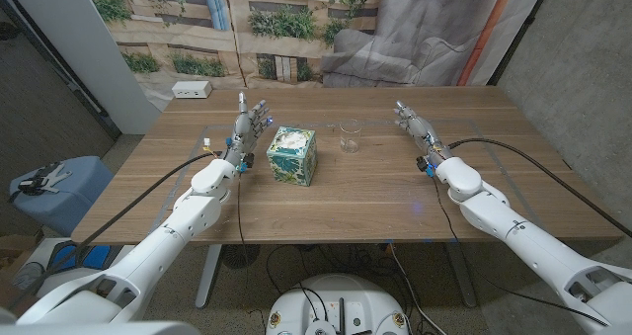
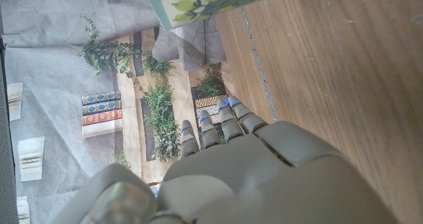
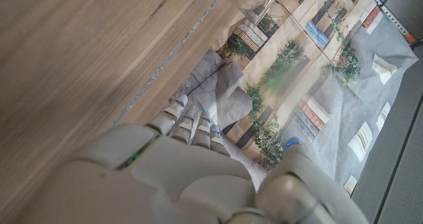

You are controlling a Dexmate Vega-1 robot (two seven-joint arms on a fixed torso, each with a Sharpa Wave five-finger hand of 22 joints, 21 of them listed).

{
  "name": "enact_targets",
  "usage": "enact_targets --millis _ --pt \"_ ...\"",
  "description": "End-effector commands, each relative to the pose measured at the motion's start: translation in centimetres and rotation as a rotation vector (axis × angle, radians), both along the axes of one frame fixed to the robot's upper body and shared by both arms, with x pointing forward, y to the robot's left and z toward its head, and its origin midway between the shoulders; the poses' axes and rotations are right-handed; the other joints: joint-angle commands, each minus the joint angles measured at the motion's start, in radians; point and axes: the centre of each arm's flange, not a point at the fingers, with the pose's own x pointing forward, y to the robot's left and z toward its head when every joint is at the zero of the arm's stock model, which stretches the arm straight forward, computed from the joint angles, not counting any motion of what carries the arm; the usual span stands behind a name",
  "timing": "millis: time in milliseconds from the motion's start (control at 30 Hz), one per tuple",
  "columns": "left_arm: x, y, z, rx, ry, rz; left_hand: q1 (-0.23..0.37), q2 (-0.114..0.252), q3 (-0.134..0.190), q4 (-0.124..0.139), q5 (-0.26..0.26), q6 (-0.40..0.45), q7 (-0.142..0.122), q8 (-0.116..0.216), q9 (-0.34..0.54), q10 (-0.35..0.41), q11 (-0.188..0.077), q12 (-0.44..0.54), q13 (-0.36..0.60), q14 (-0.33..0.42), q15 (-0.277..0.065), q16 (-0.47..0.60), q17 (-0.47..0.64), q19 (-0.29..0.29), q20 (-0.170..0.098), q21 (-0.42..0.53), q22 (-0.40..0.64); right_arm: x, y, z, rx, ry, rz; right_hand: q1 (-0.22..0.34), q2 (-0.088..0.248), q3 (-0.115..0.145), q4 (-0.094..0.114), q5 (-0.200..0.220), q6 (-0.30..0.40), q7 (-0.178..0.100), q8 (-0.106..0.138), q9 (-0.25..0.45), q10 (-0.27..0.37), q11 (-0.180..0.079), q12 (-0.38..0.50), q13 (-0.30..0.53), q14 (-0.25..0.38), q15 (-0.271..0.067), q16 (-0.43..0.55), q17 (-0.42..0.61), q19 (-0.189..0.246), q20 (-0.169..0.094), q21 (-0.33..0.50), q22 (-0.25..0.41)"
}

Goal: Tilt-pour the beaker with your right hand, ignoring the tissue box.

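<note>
Now, left hand (image 1: 253, 121) over the wooden table (image 1: 375, 202), fingers apart and holding nothing, tissue box (image 1: 292, 155) just beside it, clear beaker (image 1: 350, 135) upright in the middle, right hand (image 1: 415, 123) apart from it, fingers spread, empty.

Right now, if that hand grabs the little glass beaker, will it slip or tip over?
The beaker looks like clear, smooth glass, so probably slippery and breakable. It seems empty, so likely light. It stands upright; a sideways nudge from the right hand might slide it rather than topple it.
</note>
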Motion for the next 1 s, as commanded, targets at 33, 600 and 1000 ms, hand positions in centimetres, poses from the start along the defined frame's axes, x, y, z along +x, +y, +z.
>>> enact_targets --millis 33,600,1000 --pt "0.0 0.0 0.0 0.0 0.0 0.0 0.002 0.026 -0.007 0.001 0.005 -0.002 -0.007 0.007 0.003 0.009 0.001 0.006 0.003 0.006 0.0 0.005 0.005 0.006 -0.009 0.007 0.003 -0.3 0.7 0.1 -0.173 -0.072 -0.035 0.028 -0.017 0.006 -0.022 -0.004 -0.008 0.005 0.008 0.003 0.003 -0.01 0.005 0.003 -0.007 -0.009 0.005 -0.004 -0.008 -0.002 0.008 0.003" --pt "0.0 0.0 0.0 0.0 0.0 0.0 0.001 0.026 -0.007 0.001 0.005 -0.003 -0.007 0.007 0.003 0.009 0.002 0.006 0.003 0.005 0.001 0.004 0.005 0.006 -0.009 0.007 0.003 -0.2 2.7 0.0 -0.305 -0.116 -0.047 0.142 -0.074 0.023 -0.13 -0.022 -0.098 0.004 0.01 0.012 -0.057 -0.017 0.0 0.013 -0.064 0.019 0.0 -0.031 -0.046 0.028 0.003 0.004" --pt "0.0 0.0 0.0 0.0 0.0 0.0 0.001 0.026 -0.007 0.001 0.005 -0.003 -0.007 0.007 0.003 0.009 0.003 0.006 0.003 0.006 0.001 0.005 0.005 0.006 -0.009 0.007 0.003 0.3 3.9 -0.7 -0.4 -0.092 -0.08 0.175 -0.102 0.023 -0.152 -0.023 -0.169 0.033 0.005 0.016 -0.095 -0.014 -0.001 0.017 -0.101 0.028 0.002 -0.041 -0.16 0.062 -0.008 0.006"
